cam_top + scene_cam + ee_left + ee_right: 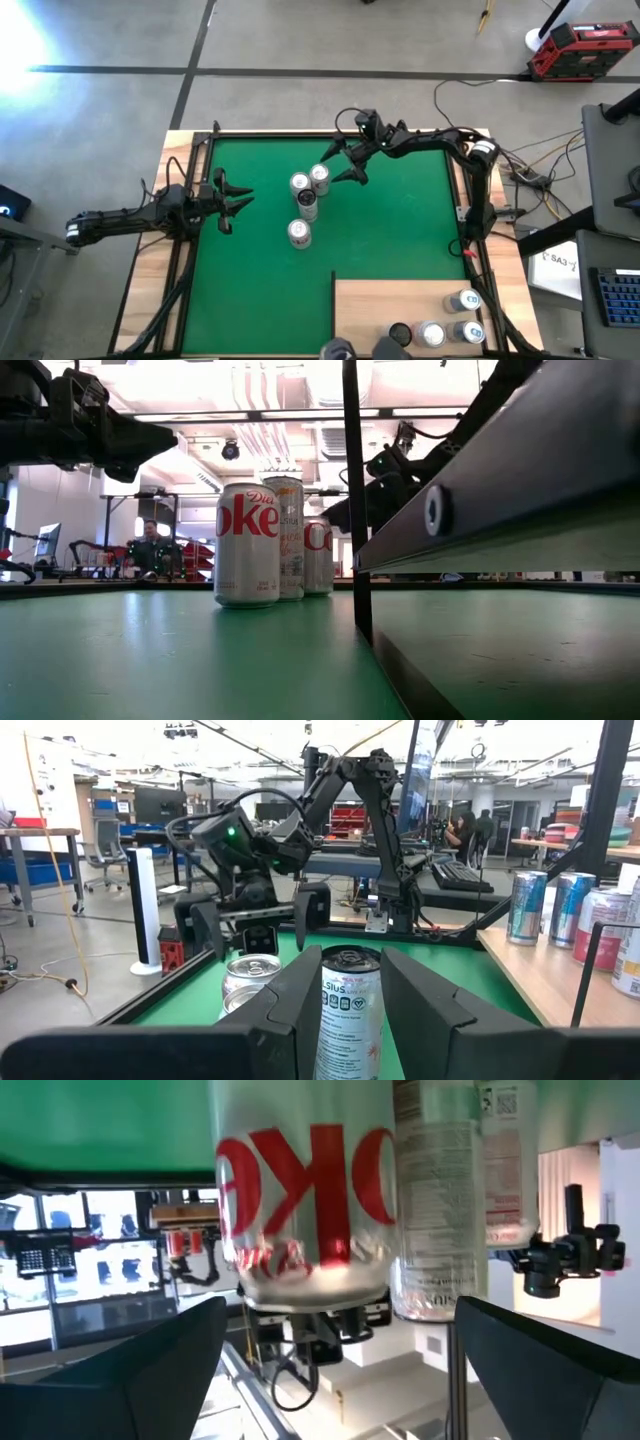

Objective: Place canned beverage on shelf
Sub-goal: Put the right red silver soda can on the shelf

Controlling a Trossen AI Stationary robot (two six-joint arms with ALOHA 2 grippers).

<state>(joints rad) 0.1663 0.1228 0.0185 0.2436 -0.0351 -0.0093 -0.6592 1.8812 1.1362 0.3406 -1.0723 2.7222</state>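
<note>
Big workshop room behind, green mat (400,220) covering the tabletop, plywood shelf (390,300) at its near right corner. Four cans (308,195) cluster mid-mat. Right gripper (340,165) sits wide open just beside them; left gripper (232,200), barely parted, holds nothing.

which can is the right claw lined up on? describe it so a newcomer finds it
On the green mat, four cans stand clustered near the far middle. The open right claw faces the can farthest back in that cluster, a silver one with red Coke lettering, nearest the claw's fingertips.
</note>
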